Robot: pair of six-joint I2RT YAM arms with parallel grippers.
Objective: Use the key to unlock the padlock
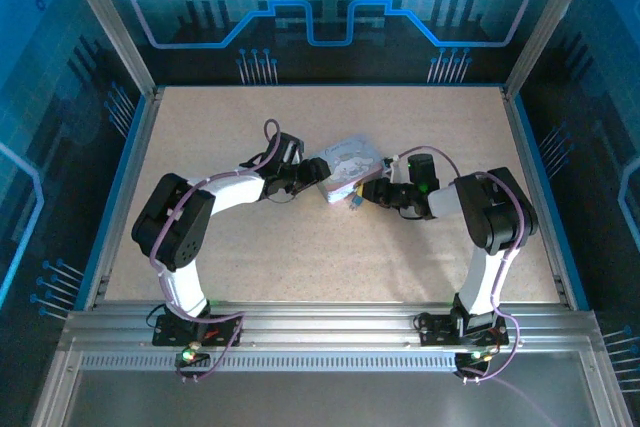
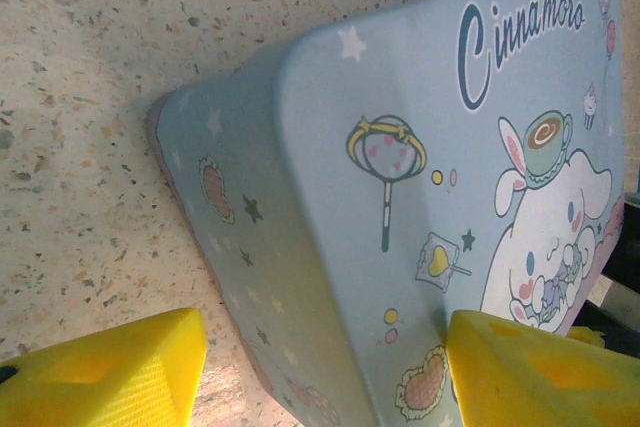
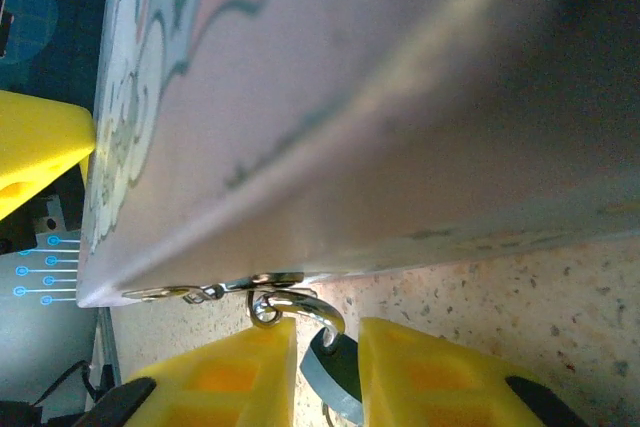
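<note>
The light-blue and pink cartoon-print tin (image 1: 345, 160) lies mid-table. The tiny bluish-grey padlock (image 3: 340, 379) hangs by its silver shackle (image 3: 300, 305) from the tin's latch at the near edge. My right gripper (image 3: 328, 332) has its yellow fingers (image 3: 240, 377) close against both sides of the lock body, closing on it. In the top view it (image 1: 368, 193) comes in from the right. My left gripper (image 2: 322, 347) stands open astride the tin's (image 2: 400, 147) left corner, one finger (image 2: 110, 367) over the table with a gap, the other on the lid. The key is hidden.
The speckled table (image 1: 300, 247) has a raised blue rim (image 1: 120, 197) on the left, right and far sides. Both arms bend inward toward the tin from their bases on the metal rail (image 1: 330, 332) at the near edge.
</note>
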